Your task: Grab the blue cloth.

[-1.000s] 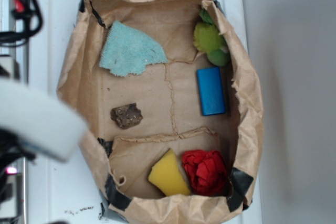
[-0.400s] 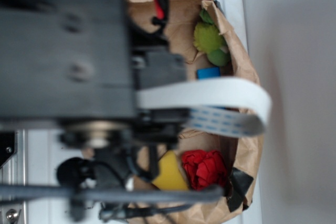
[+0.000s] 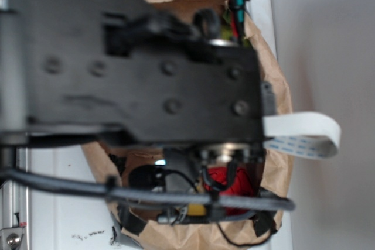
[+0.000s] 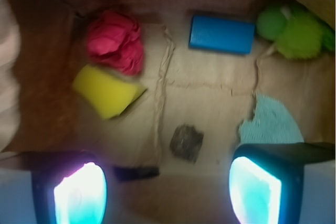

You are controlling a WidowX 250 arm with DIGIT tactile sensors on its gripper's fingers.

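Wrist view: gripper [image 4: 168, 192] wide open and empty above the paper-lined bin floor [image 4: 210, 108], blue cloth [image 4: 273, 121] lying flat just beyond the right finger [image 4: 254, 190], partly hidden by it, off-centre from the gap.

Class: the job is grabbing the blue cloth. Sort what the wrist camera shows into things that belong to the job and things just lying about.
Belongs to the job:
blue cloth
gripper, open

Just lying about:
blue block
yellow sponge
crumpled red paper
green fuzzy toy
dark lump
paper liner
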